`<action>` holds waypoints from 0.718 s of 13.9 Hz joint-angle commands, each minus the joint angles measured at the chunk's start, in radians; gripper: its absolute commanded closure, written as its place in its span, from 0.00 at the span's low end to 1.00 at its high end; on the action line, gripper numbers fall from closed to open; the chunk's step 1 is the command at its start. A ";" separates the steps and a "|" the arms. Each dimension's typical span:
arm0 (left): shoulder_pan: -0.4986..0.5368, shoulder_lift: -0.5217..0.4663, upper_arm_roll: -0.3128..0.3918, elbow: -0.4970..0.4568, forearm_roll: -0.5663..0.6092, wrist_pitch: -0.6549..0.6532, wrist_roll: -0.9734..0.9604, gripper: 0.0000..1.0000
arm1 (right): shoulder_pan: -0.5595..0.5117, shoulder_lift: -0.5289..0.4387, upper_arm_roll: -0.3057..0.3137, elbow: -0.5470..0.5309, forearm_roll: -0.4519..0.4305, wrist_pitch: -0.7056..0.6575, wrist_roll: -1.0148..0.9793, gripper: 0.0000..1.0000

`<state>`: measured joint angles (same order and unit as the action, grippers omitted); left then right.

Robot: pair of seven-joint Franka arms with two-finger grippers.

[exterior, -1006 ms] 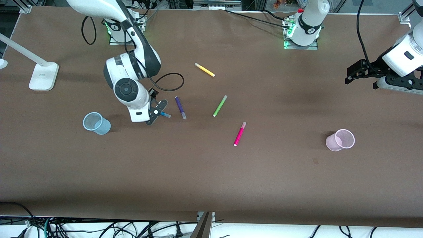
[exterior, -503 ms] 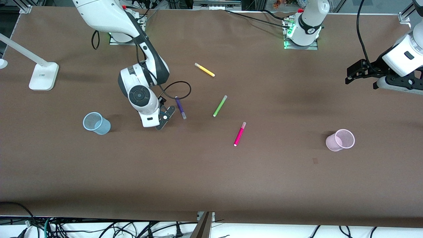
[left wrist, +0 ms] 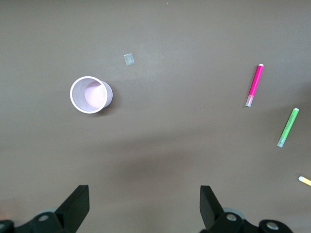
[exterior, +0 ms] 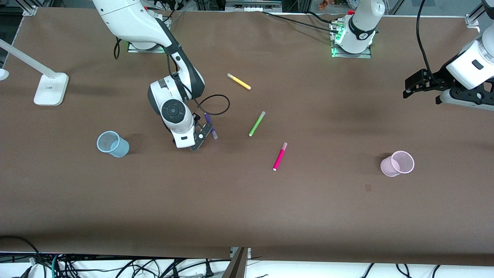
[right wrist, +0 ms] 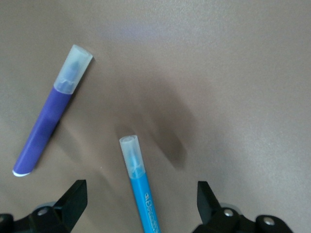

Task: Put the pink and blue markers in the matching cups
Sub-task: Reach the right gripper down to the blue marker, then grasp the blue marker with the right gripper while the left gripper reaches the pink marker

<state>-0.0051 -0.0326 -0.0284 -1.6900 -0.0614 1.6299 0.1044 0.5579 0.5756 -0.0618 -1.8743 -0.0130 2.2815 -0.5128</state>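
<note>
While the left gripper waited spread, the blue marker was framed lengthwise between the right gripper's parted, empty jaws, beside the purple pen.

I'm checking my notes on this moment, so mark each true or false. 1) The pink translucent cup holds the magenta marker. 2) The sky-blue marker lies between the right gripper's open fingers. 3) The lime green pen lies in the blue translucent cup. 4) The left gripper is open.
1) False: the pink translucent cup is empty; the magenta marker lies on the table.
2) True: the sky-blue marker lies between the right gripper's open fingers.
3) False: the lime green pen lies on the table; the blue translucent cup is empty.
4) True: the left gripper is open.
</note>
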 commanded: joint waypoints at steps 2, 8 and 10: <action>0.001 0.016 -0.002 0.035 0.015 -0.024 0.006 0.00 | 0.017 0.010 -0.007 -0.008 -0.004 0.038 0.004 0.00; -0.029 0.115 -0.120 0.035 0.002 0.055 -0.067 0.00 | 0.027 0.023 -0.007 -0.008 -0.002 0.052 0.005 0.24; -0.029 0.186 -0.179 0.032 0.002 0.135 -0.135 0.00 | 0.027 0.023 -0.007 -0.008 -0.002 0.052 0.005 0.30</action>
<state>-0.0254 0.0618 -0.1638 -1.6915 -0.0622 1.7084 0.0224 0.5757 0.5987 -0.0622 -1.8742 -0.0130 2.3174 -0.5127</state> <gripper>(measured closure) 0.000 0.238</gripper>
